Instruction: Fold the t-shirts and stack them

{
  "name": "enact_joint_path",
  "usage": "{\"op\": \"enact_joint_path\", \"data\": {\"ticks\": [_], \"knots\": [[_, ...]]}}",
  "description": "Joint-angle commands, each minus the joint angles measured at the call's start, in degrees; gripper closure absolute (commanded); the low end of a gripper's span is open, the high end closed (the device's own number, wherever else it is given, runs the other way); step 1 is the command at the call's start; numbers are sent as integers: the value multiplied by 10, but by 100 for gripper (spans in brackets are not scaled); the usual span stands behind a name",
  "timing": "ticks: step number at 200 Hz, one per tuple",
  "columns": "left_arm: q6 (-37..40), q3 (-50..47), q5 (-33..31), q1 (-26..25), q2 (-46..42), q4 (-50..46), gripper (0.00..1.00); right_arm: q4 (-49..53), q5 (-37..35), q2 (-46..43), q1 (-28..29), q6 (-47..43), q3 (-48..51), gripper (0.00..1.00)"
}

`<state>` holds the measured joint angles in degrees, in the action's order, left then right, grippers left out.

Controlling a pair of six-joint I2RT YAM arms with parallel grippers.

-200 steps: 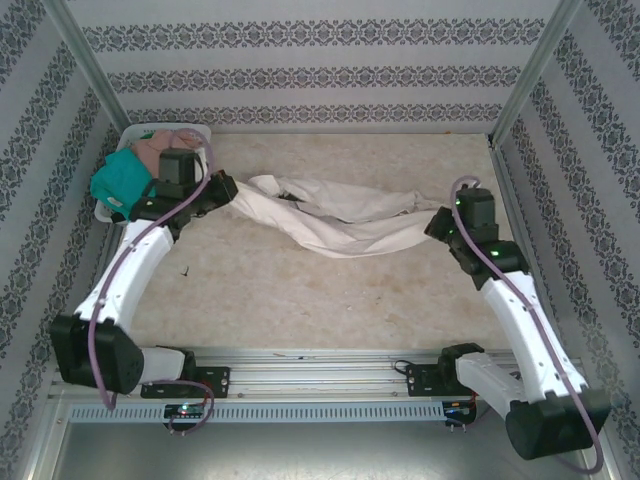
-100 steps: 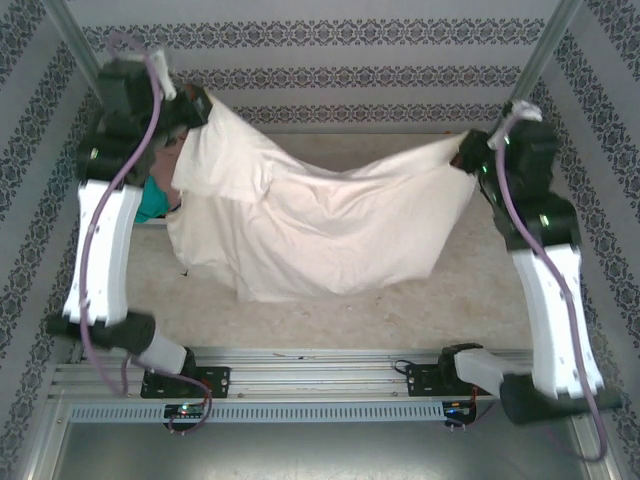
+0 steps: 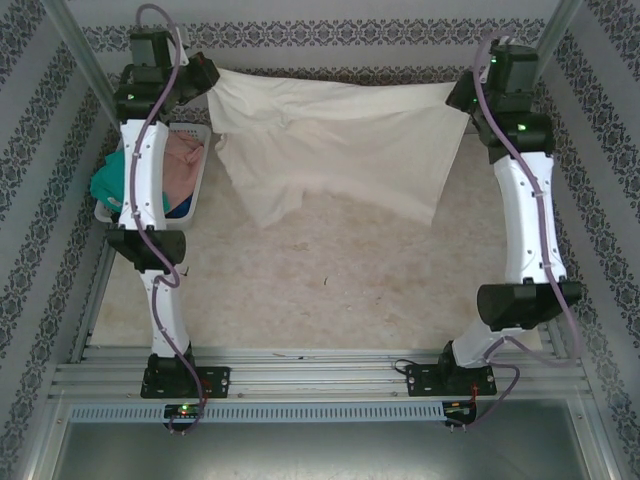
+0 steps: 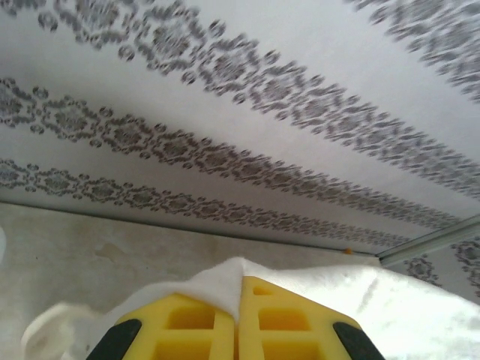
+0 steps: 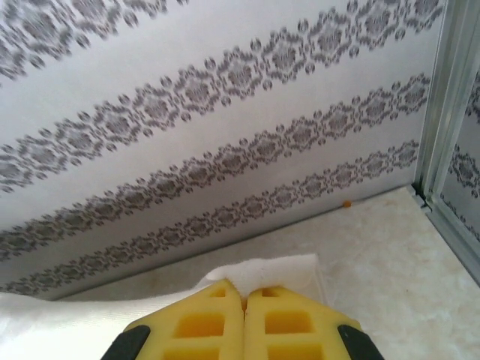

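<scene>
The cream t-shirt hangs stretched between both arms, high near the back wall. My left gripper is shut on its left top corner, and my right gripper is shut on its right top corner. In the left wrist view the yellow jaws of the left gripper pinch a peak of the cream t-shirt. The right wrist view has the right gripper clamped on a fold of the cream t-shirt. A dusty-pink t-shirt and a teal t-shirt lie in the basket.
The white lattice basket stands at the back left, under the left arm. The beige tabletop lies below the hanging cloth. Patterned walls close in the back and both sides, with metal posts in the corners.
Both arms have risen and swung back toward the wall, lifting the cream t-shirt off the table and spreading it wide between them. The basket has come back into sight.
</scene>
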<state>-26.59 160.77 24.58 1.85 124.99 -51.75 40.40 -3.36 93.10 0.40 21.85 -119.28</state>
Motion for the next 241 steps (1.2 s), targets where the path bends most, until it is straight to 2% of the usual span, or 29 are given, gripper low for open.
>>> {"op": "enact_joint_path", "data": {"ticks": [1, 19, 31, 40, 58, 67, 87, 111, 117, 124, 130, 140, 152, 176, 195, 220, 241], "knots": [[16, -15, 37, -3, -117, 40, 100, -47, 19, -74, -20, -7, 47, 100], [28, -81, 38, -4, -177, 50, 100, -83, 39, -121, -29, 3, 111, 100], [35, -174, 38, -4, -232, 57, 100, -83, 66, -147, -29, 2, 163, 100], [36, -298, 39, -6, -291, 98, 100, -93, 79, -173, -29, 10, 226, 100], [-8, -640, 35, -10, -434, 289, 100, -125, 102, -224, -28, 23, 374, 100], [-34, -764, 25, -9, -480, 332, 100, -129, 104, -241, -29, 26, 438, 100], [-58, -936, 24, -13, -521, 338, 100, -109, 101, -275, -28, 34, 561, 100], [-78, -1076, 22, -15, -537, 328, 100, -84, 76, -324, -24, 48, 687, 100], [-80, -1098, 20, -15, -541, 327, 100, -72, 60, -333, -24, 51, 707, 100], [-84, -1122, 24, -16, -545, 330, 94, -63, 51, -340, -24, 50, 725, 96], [-84, -1136, 30, -18, -547, 330, 91, -52, 46, -343, -24, 48, 733, 90], [-86, -1155, 34, -20, -552, 324, 81, -33, 33, -348, -24, 49, 745, 71], [-86, -1169, 30, -22, -561, 309, 69, -16, 28, -360, -23, 50, 750, 61], [-77, -1169, 3, -22, -578, 284, 62, 3, 6, -409, -3, 60, 734, 51], [-59, -1125, -22, -23, -564, 249, 58, -18, -4, -408, 54, 60, 704, 50], [-36, -1043, -49, -46, -497, 239, 55, -71, -36, -309, 169, 43, 661, 45], [-22, -970, -50, -83, -390, 262, 55, -135, -11, -190, 196, 39, 624, 44]]}}
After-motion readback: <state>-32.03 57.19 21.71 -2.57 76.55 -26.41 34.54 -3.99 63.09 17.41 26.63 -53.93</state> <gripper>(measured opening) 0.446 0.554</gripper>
